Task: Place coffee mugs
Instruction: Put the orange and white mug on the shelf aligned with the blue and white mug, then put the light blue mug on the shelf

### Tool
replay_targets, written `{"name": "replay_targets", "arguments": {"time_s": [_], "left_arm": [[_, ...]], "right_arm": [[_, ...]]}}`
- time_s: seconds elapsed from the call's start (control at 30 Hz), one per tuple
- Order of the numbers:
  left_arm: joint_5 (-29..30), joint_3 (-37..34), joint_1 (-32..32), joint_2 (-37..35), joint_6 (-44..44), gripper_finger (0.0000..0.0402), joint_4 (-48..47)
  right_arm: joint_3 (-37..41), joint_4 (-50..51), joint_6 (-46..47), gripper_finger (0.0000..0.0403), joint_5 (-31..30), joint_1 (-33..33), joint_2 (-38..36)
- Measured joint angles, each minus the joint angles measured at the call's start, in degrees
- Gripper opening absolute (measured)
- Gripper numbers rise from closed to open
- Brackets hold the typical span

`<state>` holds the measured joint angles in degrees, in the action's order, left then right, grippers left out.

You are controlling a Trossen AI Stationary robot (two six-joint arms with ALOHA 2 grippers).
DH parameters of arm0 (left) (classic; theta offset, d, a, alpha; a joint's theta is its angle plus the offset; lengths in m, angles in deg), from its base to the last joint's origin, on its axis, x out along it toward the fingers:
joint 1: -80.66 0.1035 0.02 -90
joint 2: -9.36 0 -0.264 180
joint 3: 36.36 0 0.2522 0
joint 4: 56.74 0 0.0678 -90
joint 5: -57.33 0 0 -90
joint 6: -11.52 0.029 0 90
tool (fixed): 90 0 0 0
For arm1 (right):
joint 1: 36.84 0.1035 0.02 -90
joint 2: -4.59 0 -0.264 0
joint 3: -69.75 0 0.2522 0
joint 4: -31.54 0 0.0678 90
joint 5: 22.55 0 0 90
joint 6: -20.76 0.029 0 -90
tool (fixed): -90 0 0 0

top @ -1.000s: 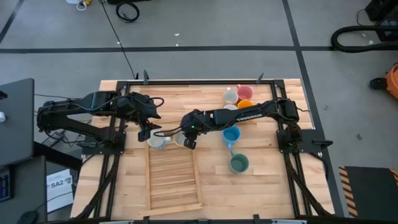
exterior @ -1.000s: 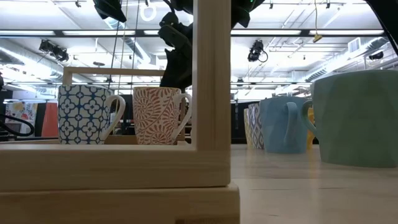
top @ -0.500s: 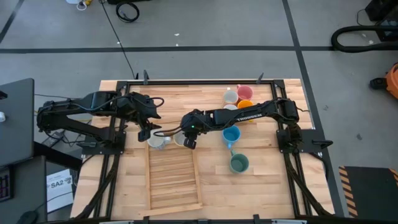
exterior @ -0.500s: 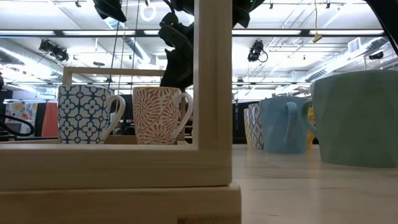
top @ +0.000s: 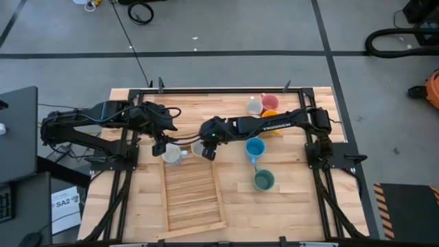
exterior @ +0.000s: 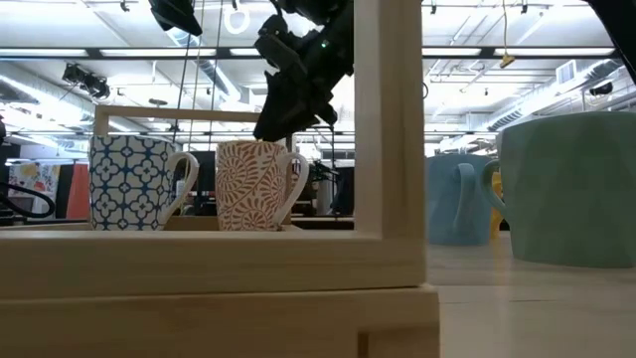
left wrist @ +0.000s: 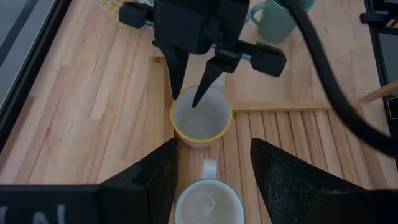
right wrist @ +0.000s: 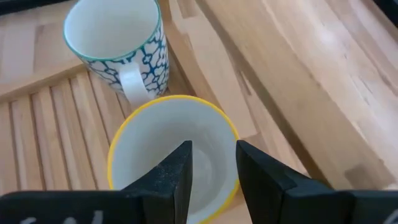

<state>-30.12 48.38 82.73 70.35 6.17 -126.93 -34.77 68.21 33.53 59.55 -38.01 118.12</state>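
Observation:
A white mug with a red pattern and a yellow rim (top: 198, 149) stands on the far end of a slatted wooden tray (top: 192, 199). A white mug with a blue pattern (top: 172, 154) stands beside it. My right gripper (top: 208, 152) reaches down over the yellow-rimmed mug (right wrist: 155, 143) and is part open. My left gripper (top: 160, 147) hovers open above the blue-patterned mug (left wrist: 208, 202), a finger on either side and clear of it. The low view shows both mugs upright on the tray (exterior: 388, 149). My right gripper hovers just above the yellow-rimmed mug. Both fingers are above the mug's rim. The fingers come from above, pointing down (left wrist: 193, 93). The mug (exterior: 253, 184) stands upright with its base on the tray.
Right of the tray stand a light blue mug (top: 255, 147) and a teal mug (top: 264, 180). Pink (top: 269, 103), orange (top: 271, 115) and cream (top: 254, 106) mugs cluster near the far right corner. The tray's raised frame rims the slats.
My right gripper has moved a little toward the table's far edge and up, clear of the yellow-rimmed mug. The tray has shifted with it: in the low view its near corner post has swung toward the table's right. Both mugs have stayed upright on it.

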Motion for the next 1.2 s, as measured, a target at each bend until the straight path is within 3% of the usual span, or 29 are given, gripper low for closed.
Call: {"name": "replay_targets", "arguments": {"time_s": [0.27,0.43,0.63,0.97,1.2], "left_arm": [[0.00,0.00,0.00,0.00,0.00,0.0204,0.08],[0.01,0.00,0.00,0.00,0.00,0.0204,0.07],[0.00,0.00,0.00,0.00,-0.02,0.0204,0.08],[0.00,0.00,0.00,0.00,-0.02,0.0204,0.06],[0.02,0.00,0.02,0.00,-0.02,0.0204,0.06]], "right_arm": [[0.00,1.42,-0.96,0.0129,0.32,0.02,-4.17],[-0.01,4.74,-0.95,0.0129,3.80,0.18,-8.98],[-0.02,13.98,0.03,0.0129,7.96,1.72,-15.86],[-0.04,31.00,1.45,0.0129,8.00,6.13,-25.98],[-0.04,40.39,9.92,0.0129,5.93,7.84,-30.00]]}}
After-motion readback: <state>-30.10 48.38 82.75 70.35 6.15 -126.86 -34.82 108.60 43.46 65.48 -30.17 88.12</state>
